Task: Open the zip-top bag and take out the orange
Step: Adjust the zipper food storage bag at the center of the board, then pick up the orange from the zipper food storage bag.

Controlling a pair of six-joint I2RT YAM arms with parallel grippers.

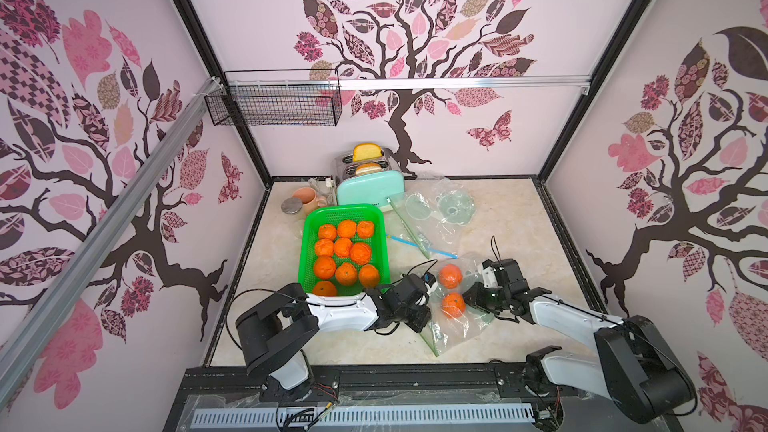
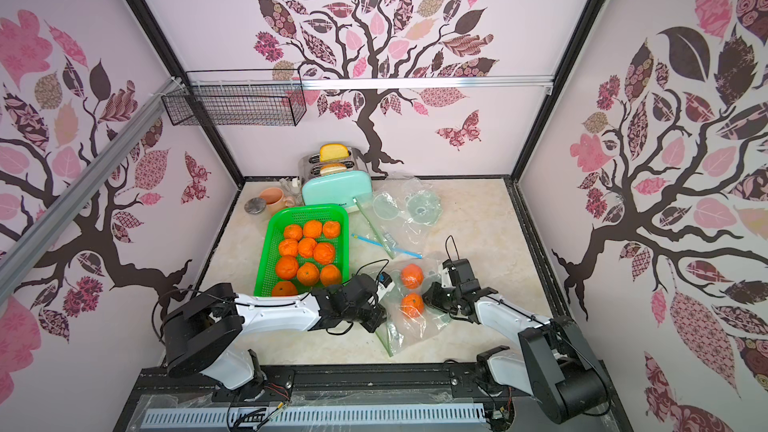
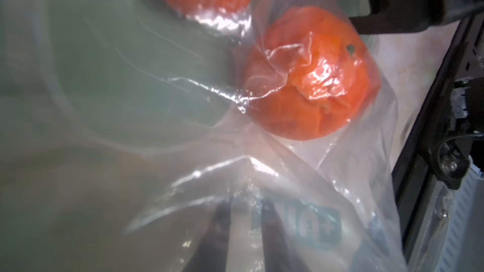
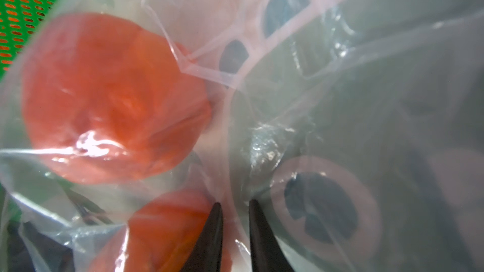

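Teal label [image 3: 296,227] on bag [image 3: 262,166]: left wrist, not right

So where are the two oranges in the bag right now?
In a top view, the far orange and near orange lie inside the clear zip-top bag, between the left pincer and right pincer, just right of the green basket.

Bag [image 1: 453,336] clear glossy crinkled plastic; basket [image 1: 345,210] perforated green plastic.

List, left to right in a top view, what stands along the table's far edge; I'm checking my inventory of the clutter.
Round metal lid → pink mug → mint toaster → clear bag with see-through items inside.
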